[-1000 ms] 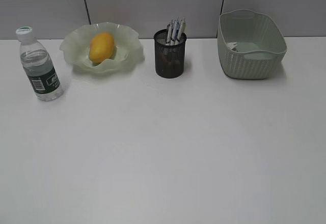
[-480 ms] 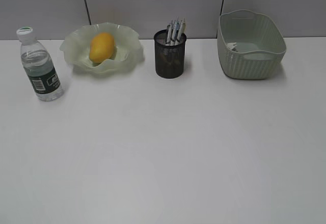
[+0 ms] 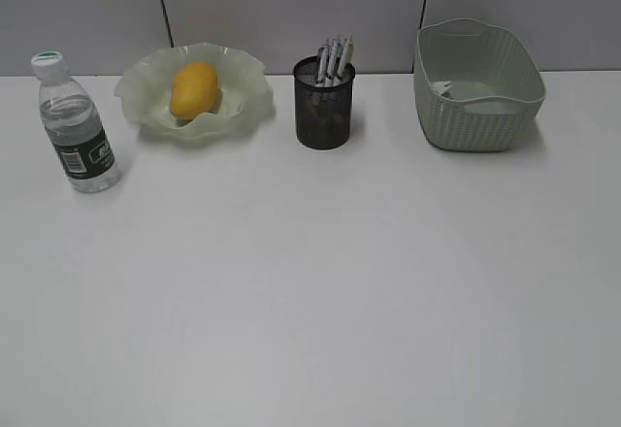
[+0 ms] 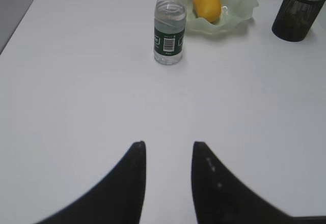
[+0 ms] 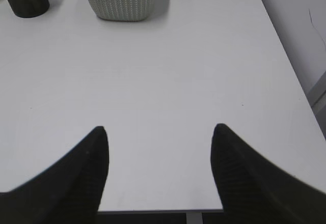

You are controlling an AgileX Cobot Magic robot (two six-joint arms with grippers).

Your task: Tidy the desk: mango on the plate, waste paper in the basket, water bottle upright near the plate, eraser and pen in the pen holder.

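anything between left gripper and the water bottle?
Nothing visible. The left gripper hangs open over bare desk; the water bottle stands upright straight ahead, beside the plate.

Neither arm shows in the exterior view. The left gripper (image 4: 168,145) hangs over bare bench with its two dark fingers (image 4: 133,170) a narrow gap apart, nothing between them. The right gripper (image 5: 159,130) has its fingers (image 5: 237,152) spread much wider, likewise empty, near the front edge.
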